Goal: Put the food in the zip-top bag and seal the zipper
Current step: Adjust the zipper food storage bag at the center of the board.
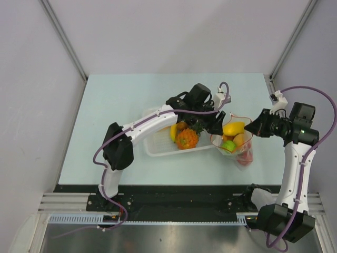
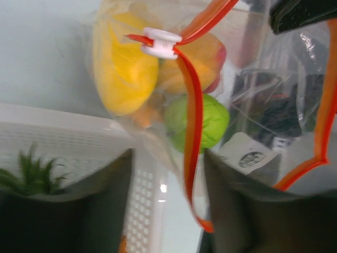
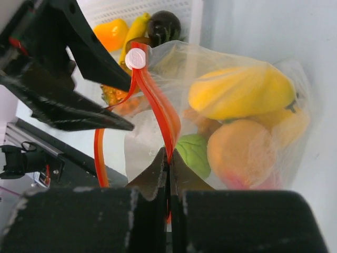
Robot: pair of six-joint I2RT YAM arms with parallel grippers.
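Right wrist view has the right gripper (image 3: 168,164) with its jaws clenched on the zipper (image 3: 158,100), pinching the red strip of the zip-top bag (image 3: 145,139) a little way along from the white slider (image 3: 137,58). The left gripper (image 2: 167,174) has its jaws released and spread, with the strip running between them. The bag sits on the surface (image 1: 131,105) just beside the white basket (image 1: 158,152), mouth gaping, with yellow, green and orange food (image 3: 239,89) inside. A pineapple (image 1: 187,138) and some smaller pieces lie in the basket. The chief risk is the single pinch: a tug could tip the bag and spill fruit. Sealing now would shut those pieces out. Whether both halves of the strip lie between the left jaws I cannot tell; if only one does, the slider may jam.
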